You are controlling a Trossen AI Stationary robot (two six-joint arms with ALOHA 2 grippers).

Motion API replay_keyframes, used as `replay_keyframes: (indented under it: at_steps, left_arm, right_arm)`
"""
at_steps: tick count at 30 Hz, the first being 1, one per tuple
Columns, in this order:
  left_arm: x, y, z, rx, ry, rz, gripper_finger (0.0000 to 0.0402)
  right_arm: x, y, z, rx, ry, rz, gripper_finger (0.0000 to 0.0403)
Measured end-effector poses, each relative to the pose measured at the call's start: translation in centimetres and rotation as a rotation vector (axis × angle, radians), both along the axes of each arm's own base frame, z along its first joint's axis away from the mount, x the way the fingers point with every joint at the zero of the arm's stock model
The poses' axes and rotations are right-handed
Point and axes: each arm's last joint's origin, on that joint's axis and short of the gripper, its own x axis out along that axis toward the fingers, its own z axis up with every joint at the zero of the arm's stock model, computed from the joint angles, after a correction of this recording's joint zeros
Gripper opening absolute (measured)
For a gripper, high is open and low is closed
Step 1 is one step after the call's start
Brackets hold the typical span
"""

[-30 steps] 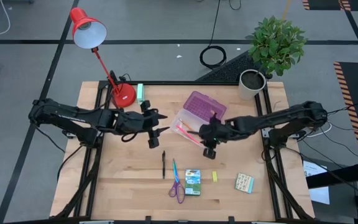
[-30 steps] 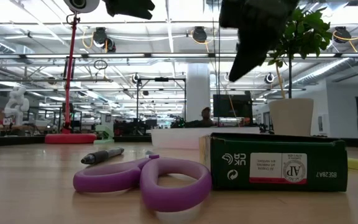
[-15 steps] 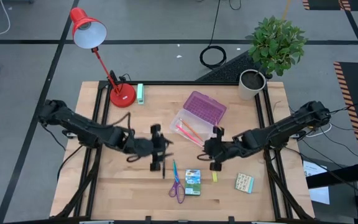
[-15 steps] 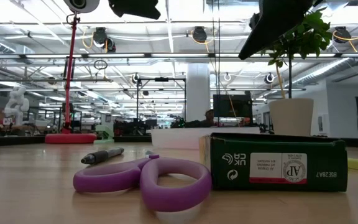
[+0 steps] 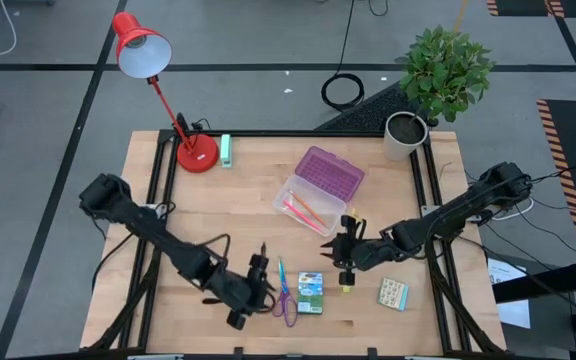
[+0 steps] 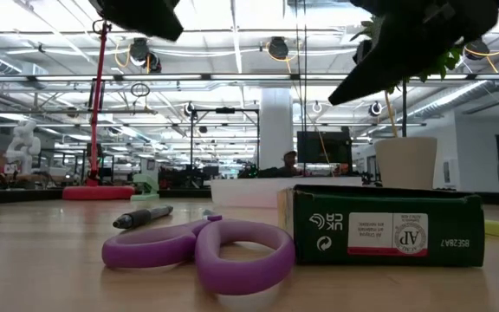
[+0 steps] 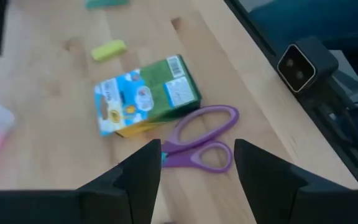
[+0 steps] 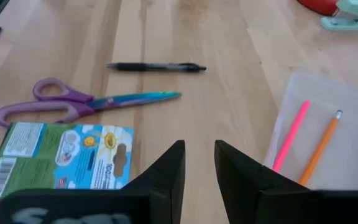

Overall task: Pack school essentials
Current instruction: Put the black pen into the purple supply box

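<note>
The purple-handled scissors [image 5: 284, 296] lie flat near the table's front edge, beside the green crayon box [image 5: 310, 293]. My left gripper [image 7: 197, 149] is open just left of them, a finger on either side of the scissors' handles [image 7: 207, 140], touching nothing. The black pen [image 8: 156, 67] lies just beyond the scissors. My right gripper [image 5: 346, 262] is open, its fingers a small gap apart [image 8: 199, 152], over the wood just behind the yellow eraser [image 5: 346, 285]. The pink pencil [image 8: 289, 137] and orange pencil [image 8: 321, 146] lie in the clear case [image 5: 303, 205]. The patterned pack [image 5: 393, 293] sits at the front right.
The purple lid [image 5: 330, 172] lies against the case's far side. A red desk lamp [image 5: 196, 152] and a mint-green block [image 5: 226, 150] stand at the far left, and a potted plant [image 5: 408, 130] at the far right corner. Bare wood shows left of the pen.
My left gripper has swung from left of the clear case toward the table's near edge, ending beside the scissors. My right gripper has moved from the clear case toward the near edge, ending over the spot by the eraser. No object has shifted.
</note>
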Motion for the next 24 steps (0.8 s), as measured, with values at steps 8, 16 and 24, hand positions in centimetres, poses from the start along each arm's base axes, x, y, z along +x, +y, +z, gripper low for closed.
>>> replay_keyframes:
  at_steps: [8, 16, 24]
  left_arm:
    - [1.0, -2.4, -1.0, 0.068, 0.119, -0.027, 0.0207]
    - [1.5, -2.4, -2.7, 0.046, 0.217, 0.252, 0.0207]
    - [1.2, -1.1, -3.2, -0.084, 0.183, 0.743, 0.0207]
  right_arm:
    - [-0.4, 1.1, 0.0, 0.043, -0.029, 0.024, 0.0082]
    - [-0.6, 2.4, 0.5, 0.076, -0.09, 0.068, 0.0082]
    - [-0.6, 2.3, 0.5, 0.069, -0.089, 0.064, 0.0082]
